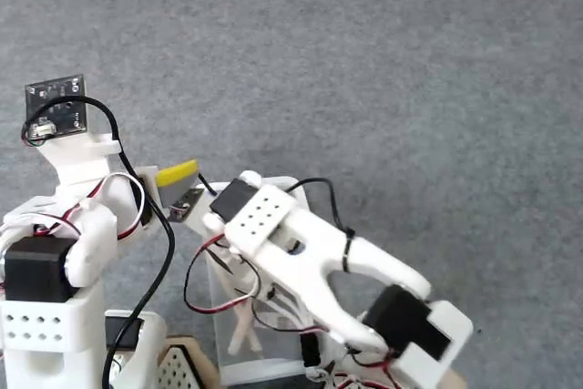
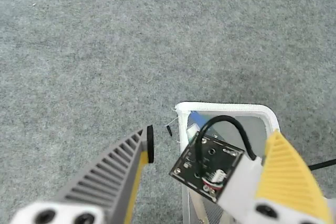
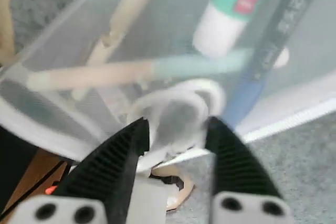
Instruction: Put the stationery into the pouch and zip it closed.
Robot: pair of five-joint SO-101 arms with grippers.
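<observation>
**Zip closure pending: both grippers released at the pouch**

**Location.** The pouch lies at the near edge of the table, left of centre, under the right arm. Visible through its translucent wall are a glue stick, a blue-tipped pen and several pale sticks. I judge the stationery to be loaded. How far the zip has been run cannot be told.

**Grippers.** The right gripper hangs close over the pouch with its fingers spread and nothing held. A white ring lines up with the gap and sits outside the wall. The left gripper hovers at the pouch's far-left corner, fingers wide apart and empty. A small black tab, which I take to be the zip pull, sits just off that corner, beside the grey finger.

**Recommendation.**
- Clamp the right gripper on the pouch rim before any pull, as a light pouch would likely slide.
- Pinch the tab squarely with the left gripper.
- Draw the tab straight along the white rim.
- First check that no pen end crosses the zip line.

**Markings.** The glue stick has a red patch and the pen barrel has pale print. Neither can be read.
</observation>
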